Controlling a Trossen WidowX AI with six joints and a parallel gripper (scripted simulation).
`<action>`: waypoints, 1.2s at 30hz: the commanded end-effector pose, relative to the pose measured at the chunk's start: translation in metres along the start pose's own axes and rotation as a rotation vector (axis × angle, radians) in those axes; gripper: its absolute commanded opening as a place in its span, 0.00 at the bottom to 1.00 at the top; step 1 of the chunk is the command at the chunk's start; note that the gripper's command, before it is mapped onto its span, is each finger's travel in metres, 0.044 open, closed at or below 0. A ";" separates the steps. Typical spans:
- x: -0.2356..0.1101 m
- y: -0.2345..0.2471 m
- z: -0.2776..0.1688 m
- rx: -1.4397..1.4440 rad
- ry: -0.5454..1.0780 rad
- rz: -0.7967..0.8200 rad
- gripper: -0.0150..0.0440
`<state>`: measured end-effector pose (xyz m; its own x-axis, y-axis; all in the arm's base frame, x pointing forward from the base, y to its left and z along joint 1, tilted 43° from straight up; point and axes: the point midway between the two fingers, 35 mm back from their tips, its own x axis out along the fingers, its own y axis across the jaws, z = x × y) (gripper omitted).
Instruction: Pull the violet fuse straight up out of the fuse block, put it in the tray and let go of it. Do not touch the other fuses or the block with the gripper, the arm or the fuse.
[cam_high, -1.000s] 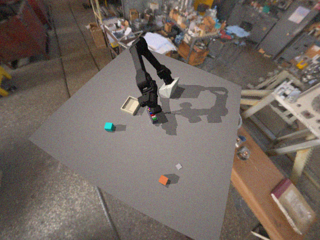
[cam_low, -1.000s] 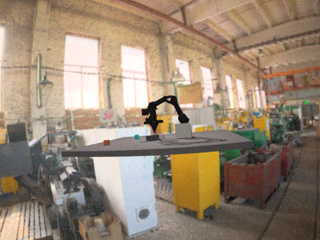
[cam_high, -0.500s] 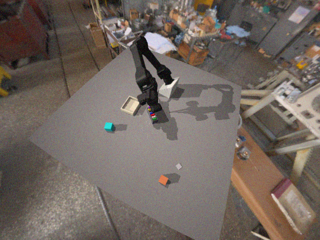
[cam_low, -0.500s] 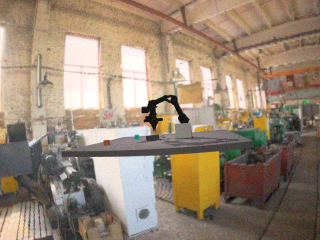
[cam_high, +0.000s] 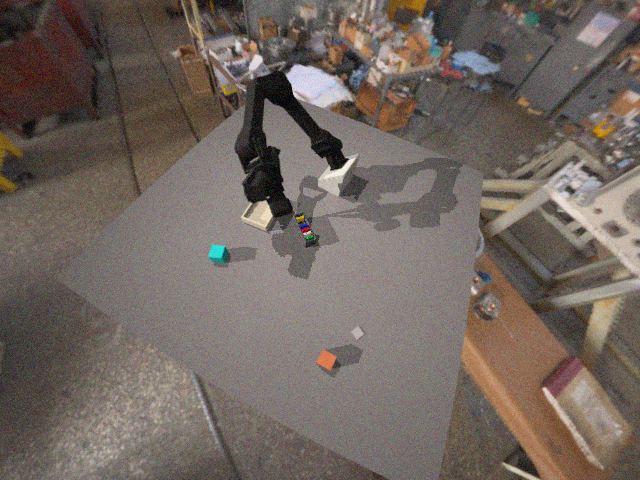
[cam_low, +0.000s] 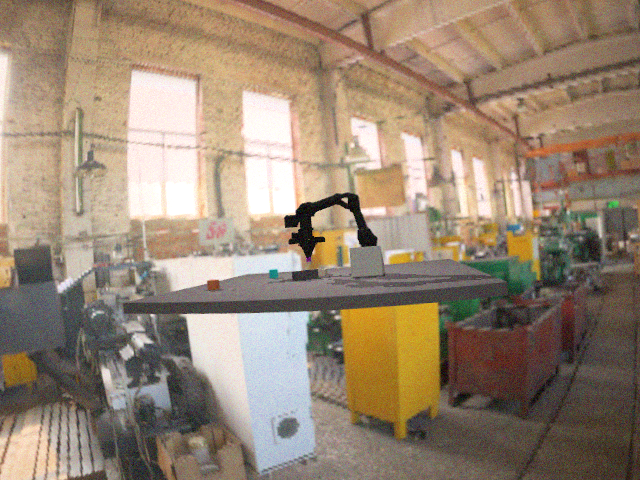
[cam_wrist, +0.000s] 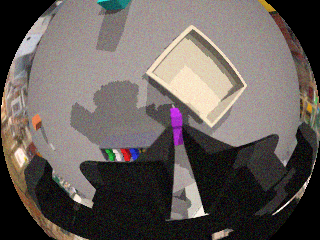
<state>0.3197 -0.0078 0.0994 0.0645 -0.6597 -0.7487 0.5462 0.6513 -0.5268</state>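
Pinching the violet fuse (cam_wrist: 176, 124) between its two black fingers, the gripper (cam_wrist: 175, 154) hangs in the air above the gray table (cam_high: 361, 392). From the side, the fuse (cam_low: 308, 256) is a tiny purple dot at the gripper's (cam_low: 308, 252) tip, well above the table top (cam_low: 413, 289), touching nothing else.

Seen from the wrist, one cream tray (cam_wrist: 198, 75) lies just past the fuse. It is a shallow square with a low rim. The fuse shows right at the tray's near rim. If it is over the inside yet, I cannot tell.

One black block (cam_high: 306, 230) sits just beside the tray (cam_high: 257, 215), on the side toward the table's middle. Five fuses stand in it in a row: yellow (cam_high: 299, 217), blue (cam_high: 303, 224), red (cam_high: 305, 229), white and green (cam_high: 309, 237). The gripper (cam_high: 280, 206) is apart from the block.

Two small cubes and a flat little gray square lie on the table. The teal one (cam_high: 218, 253) is near the tray. The orange one (cam_high: 326, 359) and the gray square (cam_high: 357, 332) are far from the tray, near the table's front edge.

One white base (cam_high: 338, 175) holds the arm (cam_high: 289, 105), just behind the tray. Around the tray there is wide bare table on the teal cube's side.
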 end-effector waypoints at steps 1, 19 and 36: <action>-0.003 -0.024 0.020 0.005 -0.013 -0.003 0.25; 0.009 -0.052 0.041 0.007 -0.019 -0.013 0.25; 0.035 -0.054 0.041 0.008 -0.020 -0.014 0.25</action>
<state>0.3274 -0.0776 0.1207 0.0743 -0.6715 -0.7372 0.5561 0.6416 -0.5284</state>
